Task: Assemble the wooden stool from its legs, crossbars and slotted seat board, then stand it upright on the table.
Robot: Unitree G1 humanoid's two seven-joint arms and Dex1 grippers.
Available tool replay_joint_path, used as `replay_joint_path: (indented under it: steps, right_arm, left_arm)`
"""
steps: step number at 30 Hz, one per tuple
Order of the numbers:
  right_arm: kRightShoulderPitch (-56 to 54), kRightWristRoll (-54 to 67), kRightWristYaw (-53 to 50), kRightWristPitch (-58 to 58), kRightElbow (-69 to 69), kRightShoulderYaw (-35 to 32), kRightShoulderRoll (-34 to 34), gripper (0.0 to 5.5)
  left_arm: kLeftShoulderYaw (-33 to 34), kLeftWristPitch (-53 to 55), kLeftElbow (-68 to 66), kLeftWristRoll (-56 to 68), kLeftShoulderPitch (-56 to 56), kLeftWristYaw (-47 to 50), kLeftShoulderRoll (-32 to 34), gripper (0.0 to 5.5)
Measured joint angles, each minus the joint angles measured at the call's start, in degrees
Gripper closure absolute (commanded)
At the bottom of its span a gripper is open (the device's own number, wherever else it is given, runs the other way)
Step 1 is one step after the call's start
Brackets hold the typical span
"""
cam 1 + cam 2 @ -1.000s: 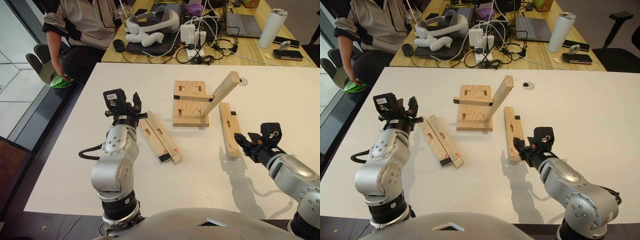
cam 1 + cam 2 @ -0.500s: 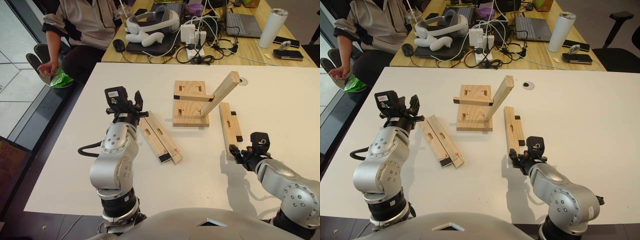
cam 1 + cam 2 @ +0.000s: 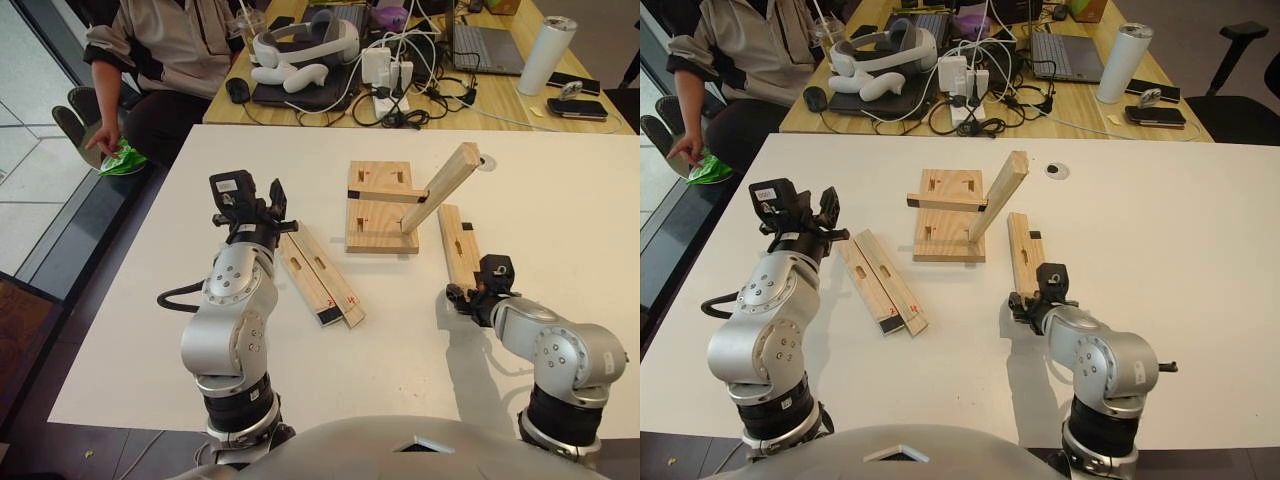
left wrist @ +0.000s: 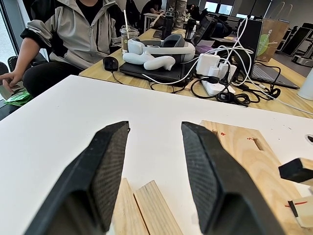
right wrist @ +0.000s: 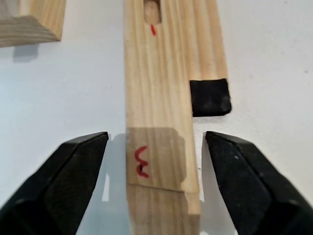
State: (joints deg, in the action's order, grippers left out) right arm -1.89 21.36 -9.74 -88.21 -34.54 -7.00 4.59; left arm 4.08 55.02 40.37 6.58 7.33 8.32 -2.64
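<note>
1. Table [image 3: 560,200], white. It carries every stool part. Both claws work over its near half.

2. Seat board [image 3: 375,228], slotted, lying flat. It is well ahead of the right claw and off towards the left one.

3. Standing leg [image 3: 445,183], foot socketed in the seat board, tilted away from the right claw. Judged joined to a crossbar too.

4. Paired pieces [image 3: 320,275], two slats side by side and touching. Their far end is just below and beside the left claw's fingertips.

5. Loose leg [image 5: 156,98], flat on the table. Its near end lies between the right claw's fingers.

6. Right claw [image 5: 156,137], spread wide, holding nothing. Over the past second it has come in from the outer side. It now straddles the leg end with a gap on each flank. By my judgement a grasp is imminant but not made: the fingers need only close.

7. Left claw [image 4: 155,128], fingers parted, holding nothing, little moved in that time.

8. Black end of a separate crossbar, at the loose leg's side, just ahead of one right finger.
</note>
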Motion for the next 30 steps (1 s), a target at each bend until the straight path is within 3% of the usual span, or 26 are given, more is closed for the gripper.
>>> replay_joint_path:
  steps: [3, 12, 22, 26, 30]
  right_arm:
    - [-0.5, -1.4, 0.8, 1.4, 1.4, 0.9, -0.1, 1.90]
    - [-0.3, -3.4, 3.5, 3.1, 2.0, 0.6, -1.2, 3.42]
    - [-3.5, -5.4, 4.0, 13.4, 4.4, -2.8, -6.0, 3.43]
    - [-12.0, -7.1, 5.3, 24.2, 8.3, -4.6, -3.0, 3.43]
    - [-24.4, -7.2, 10.8, 39.3, 13.3, -8.5, 5.6, 3.44]
  left_arm:
    - [0.0, 0.0, -0.1, 0.0, 0.1, 0.0, 0.0, 3.53]
    - [0.5, -0.5, -0.2, -0.4, 0.4, 0.2, 0.0, 3.53]
    - [4.3, -1.0, -3.1, -0.3, 4.6, -1.4, 2.7, 3.53]
    - [11.2, -0.1, -6.0, 3.1, 10.3, -2.6, 4.0, 3.53]
    - [23.7, 5.2, -14.0, 12.0, 24.8, -6.6, 10.9, 3.53]
